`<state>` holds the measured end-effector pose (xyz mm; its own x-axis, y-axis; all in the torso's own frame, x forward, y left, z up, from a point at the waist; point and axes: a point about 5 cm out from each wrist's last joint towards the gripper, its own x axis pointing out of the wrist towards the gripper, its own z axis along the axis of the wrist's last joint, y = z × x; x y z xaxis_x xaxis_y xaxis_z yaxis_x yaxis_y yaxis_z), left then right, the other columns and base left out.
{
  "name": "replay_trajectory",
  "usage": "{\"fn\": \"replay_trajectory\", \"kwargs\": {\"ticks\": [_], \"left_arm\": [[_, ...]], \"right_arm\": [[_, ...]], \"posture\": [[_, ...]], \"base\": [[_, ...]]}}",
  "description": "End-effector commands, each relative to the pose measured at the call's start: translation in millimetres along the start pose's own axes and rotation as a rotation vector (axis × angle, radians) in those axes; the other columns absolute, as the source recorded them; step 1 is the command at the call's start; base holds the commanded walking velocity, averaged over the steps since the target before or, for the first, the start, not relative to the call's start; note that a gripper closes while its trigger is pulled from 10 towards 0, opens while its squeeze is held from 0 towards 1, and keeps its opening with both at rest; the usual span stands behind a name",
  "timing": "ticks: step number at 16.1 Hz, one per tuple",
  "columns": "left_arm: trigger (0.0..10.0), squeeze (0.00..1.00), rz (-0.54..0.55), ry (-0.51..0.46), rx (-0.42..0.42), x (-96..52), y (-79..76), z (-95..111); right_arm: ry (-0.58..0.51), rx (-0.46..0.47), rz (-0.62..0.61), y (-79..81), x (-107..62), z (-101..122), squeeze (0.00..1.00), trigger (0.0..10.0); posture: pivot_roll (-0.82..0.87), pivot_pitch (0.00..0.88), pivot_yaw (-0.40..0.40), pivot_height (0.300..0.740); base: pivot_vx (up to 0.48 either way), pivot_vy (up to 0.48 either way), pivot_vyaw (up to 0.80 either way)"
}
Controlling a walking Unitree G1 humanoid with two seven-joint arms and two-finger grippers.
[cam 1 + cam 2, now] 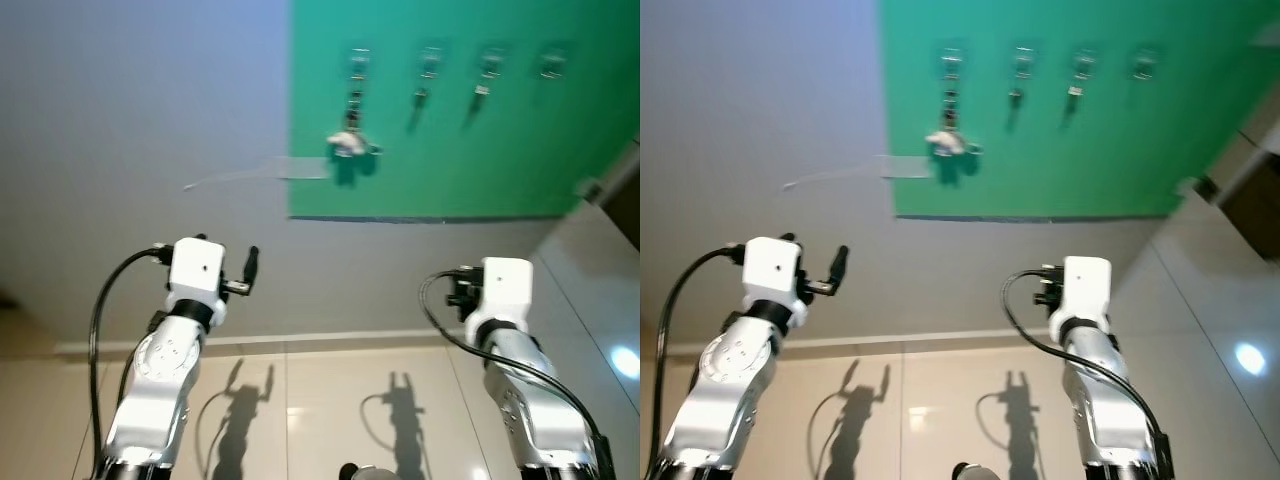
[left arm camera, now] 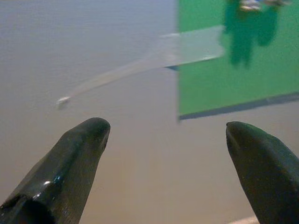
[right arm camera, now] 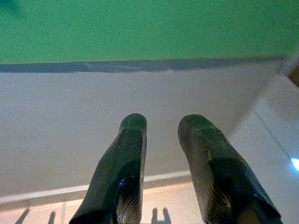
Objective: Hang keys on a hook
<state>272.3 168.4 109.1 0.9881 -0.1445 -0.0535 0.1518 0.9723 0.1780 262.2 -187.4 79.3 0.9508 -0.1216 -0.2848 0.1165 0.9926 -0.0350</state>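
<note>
Left eye view. A green board (image 1: 450,110) fills the upper right of the frame, fixed to a grey wall (image 1: 140,120). Four hooks run along its top edge; the keys (image 1: 350,145) hang from the leftmost hook (image 1: 358,60), a pale bunch with a dark shadow below it. A strip of clear tape (image 1: 255,173) runs from the board's left edge out onto the wall. The left gripper (image 1: 250,268) is raised at lower left, one black finger visible beside its white wrist. The right gripper (image 1: 462,290) is raised at lower right, mostly hidden behind its white wrist. Both arms cast shadows on the tiled floor (image 1: 320,410) at the bottom.

Right eye view. The same scene, with everything lying further left in the frame.

Left wrist view. The two black fingers (image 2: 70,172) stand wide apart, released, with nothing between them; tape and the board's lower left corner lie beyond, and the keys sit at the top right edge.

Right wrist view. The two fingers (image 3: 121,172) are drawn close with a narrow gap, gripping nothing, below the board's lower edge.
</note>
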Motion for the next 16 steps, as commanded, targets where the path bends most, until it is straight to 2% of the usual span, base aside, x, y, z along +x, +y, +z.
{"fn": "replay_trajectory", "kwargs": {"ticks": [1, 6, 8, 9, 11, 12, 13, 14, 16], "left_arm": [[10.0, 0.0, -0.03, -0.005, 0.011, 3.8, -3.4, 3], [10.0, 0.0, -0.079, -0.049, 0.049, 17.2, -6.1, 16], [10.0, 0.0, -0.079, -0.051, 0.051, 17.6, -5.7, 17], [10.0, 0.0, -0.073, -0.056, 0.046, 18.0, -3.8, 18], [10.0, 0.0, -0.061, -0.033, -0.026, 19.7, -0.7, 9], [10.0, 0.0, -0.084, -0.037, -0.035, 17.6, -3.2, 9], [10.0, 0.0, -0.083, -0.035, -0.04, 17.6, -3.4, 9], [10.0, 0.0, -0.18, -0.044, -0.059, 5.0, -14.0, 5], [10.0, 0.0, -0.258, -0.056, -0.074, -4.7, -22.7, 5]], "right_arm": [[-0.006, 0.005, -0.053, -7.4, -2.2, 2, 0.0, 10.0], [-0.014, 0.025, -0.091, -7.2, -2.6, 2, 0.0, 10.0], [-0.014, 0.027, -0.091, -6.7, -2.4, 2, 0.0, 10.0], [-0.013, 0.028, -0.086, -5.3, -2.1, 1, 0.0, 10.0], [-0.016, 0.018, -0.056, -0.9, -0.2, 2, 0.0, 10.0], [-0.049, 0.005, -0.02, 0.3, 1.1, 14, 0.0, 10.0], [-0.053, 0.004, -0.014, 0.3, 1.5, 15, 0.0, 10.0], [-0.033, -0.027, -0.03, -4.9, 1.5, 11, 0.0, 10.0], [-0.033, -0.037, 0.01, -1.9, -2.2, 10, 0.0, 10.0]], "posture": [[-0.05, 0.0, 0.024, 0.74], [-0.05, 0.0, 0.056, 0.74], [-0.05, 0.0, 0.056, 0.74], [-0.05, 0.0, 0.061, 0.74], [-0.05, 0.0, 0.048, 0.74], [-0.05, 0.0, 0.036, 0.74], [-0.05, 0.0, 0.036, 0.74], [-0.06, 0.0, 0.012, 0.74], [-0.06, 0.009, 0.005, 0.74]], "base": [[0.0, 0.0, -0.8], [0.0, 0.0, -0.8], [0.0, 0.0, -0.8], [0.0, 0.0, -0.8], [0.0, 0.0, -0.8], [0.0, 0.0, -0.8], [0.0, 0.0, -0.8], [0.0, 0.0, -0.8], [0.0, 0.0, -0.8]]}}
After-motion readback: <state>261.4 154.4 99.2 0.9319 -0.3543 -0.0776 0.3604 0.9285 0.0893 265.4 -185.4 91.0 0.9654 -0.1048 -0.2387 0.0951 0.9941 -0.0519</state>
